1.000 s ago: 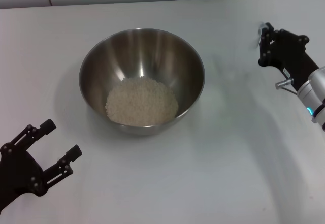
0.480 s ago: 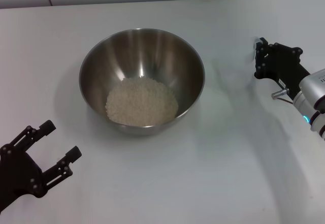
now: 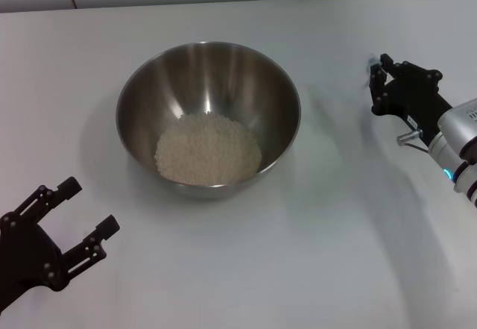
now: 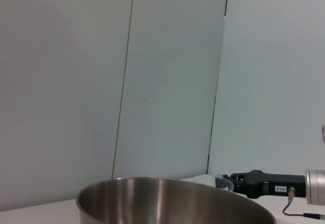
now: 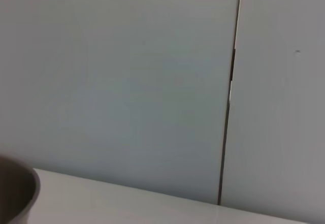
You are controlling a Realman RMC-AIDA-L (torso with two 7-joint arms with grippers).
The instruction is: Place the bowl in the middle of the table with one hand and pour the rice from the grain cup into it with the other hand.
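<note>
One bowl (image 3: 208, 117) holding one heap of rice (image 3: 208, 149) sits on the tabletop (image 3: 320, 254); no writing is readable. Right of the bowl the right hand (image 3: 378, 84) pinches the grain cup (image 3: 372, 71); the left hand (image 3: 83, 215), near-left of it, is spread.

No legible text; only a tiny unreadable white label on the right arm (image 4: 281, 189).

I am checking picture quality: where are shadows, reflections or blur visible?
Head view: the bowl shows bright streaks on its inner wall and casts a soft shadow on the table; the right gripper also casts a faint shadow. Right wrist view: the bowl's edge looks blurred.
</note>
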